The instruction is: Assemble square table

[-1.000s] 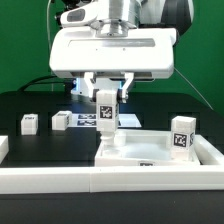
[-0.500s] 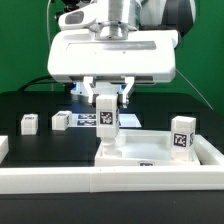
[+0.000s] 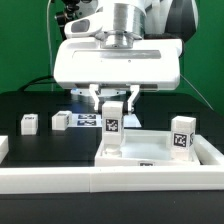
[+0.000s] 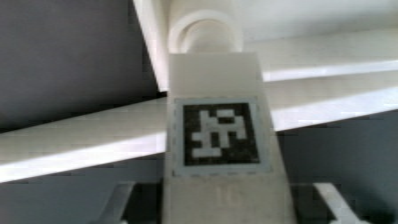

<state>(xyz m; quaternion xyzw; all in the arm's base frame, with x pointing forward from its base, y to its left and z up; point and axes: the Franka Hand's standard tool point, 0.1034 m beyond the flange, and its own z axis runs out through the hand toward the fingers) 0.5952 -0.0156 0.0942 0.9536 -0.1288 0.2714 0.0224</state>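
One leg upright, clamped btwn fingers, base at tabletop corner socket.

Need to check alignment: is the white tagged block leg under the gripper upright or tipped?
Upright: the white tagged block leg stands vertical in the exterior view, its top between the fingers of the gripper.

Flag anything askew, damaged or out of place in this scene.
Nothing stands out. The white tagged block leg in the gripper stands about upright over a corner of the white square plastic tabletop. The other white block legs: one at the exterior view's right stands upright too, and two at its left lie on their sides.
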